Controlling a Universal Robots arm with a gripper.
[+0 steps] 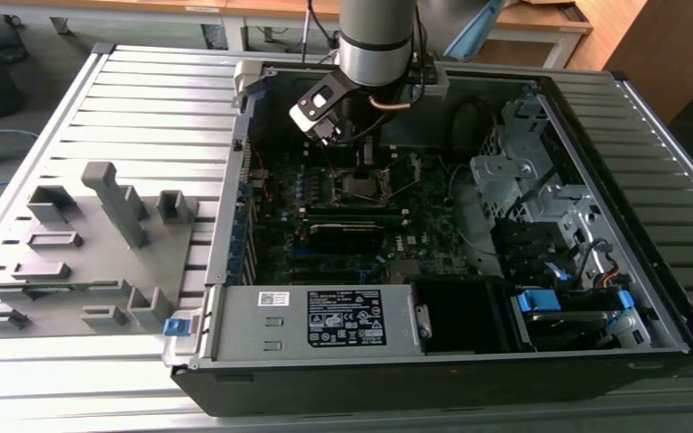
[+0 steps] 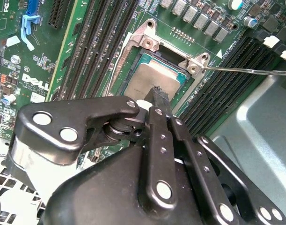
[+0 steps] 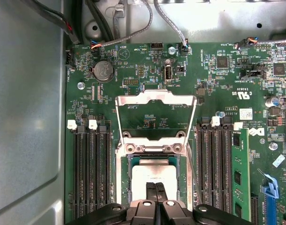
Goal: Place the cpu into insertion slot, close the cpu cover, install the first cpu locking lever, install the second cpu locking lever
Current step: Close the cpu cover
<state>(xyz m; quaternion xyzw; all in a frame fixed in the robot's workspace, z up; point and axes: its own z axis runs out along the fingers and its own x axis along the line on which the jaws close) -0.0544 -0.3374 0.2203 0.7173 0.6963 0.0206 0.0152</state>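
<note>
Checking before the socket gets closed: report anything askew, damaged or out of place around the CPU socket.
Nothing stands out. The cpu lies square in the insertion slot, with the gripper shut above it. The cpu cover is swung open and a locking lever sticks out unlatched, which fits unfinished work, not a fault.

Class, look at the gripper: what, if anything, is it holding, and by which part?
Nothing appears to be held. The gripper is shut on itself, its tips at the cpu, which lies flat in the insertion slot. The cpu cover stands open.
</note>
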